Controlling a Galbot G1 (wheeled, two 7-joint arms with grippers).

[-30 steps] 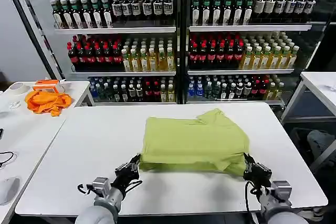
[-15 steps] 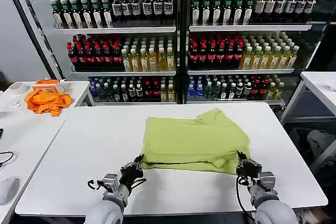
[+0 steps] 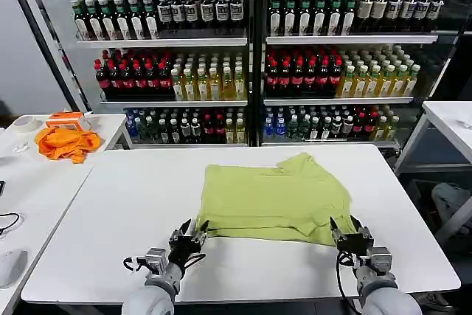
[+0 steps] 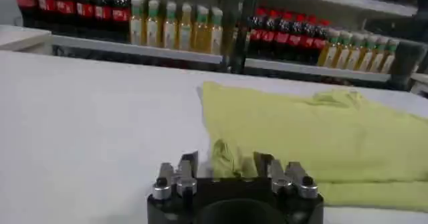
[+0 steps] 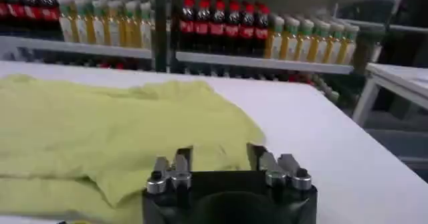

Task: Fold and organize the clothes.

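While I am looking down through the head view, the lime-green T-shirt is lying folded in a rough rectangle on the middle of the white tabletop, one sleeve peaking at its far edge. My left gripper is sitting at the near left corner with jaws parted; my right gripper is sitting likewise at the near right corner, open.

Left wrist view: my left gripper is standing spread, a small bunch of the T-shirt lying loose between the fingers, not pinched.

Right wrist view: my right gripper is standing open over the hem of the T-shirt.

Step, as I am judging it: one fold is laid and let go. The next move is calling for a fresh hold on both corners, or on one side edge, for a further fold.
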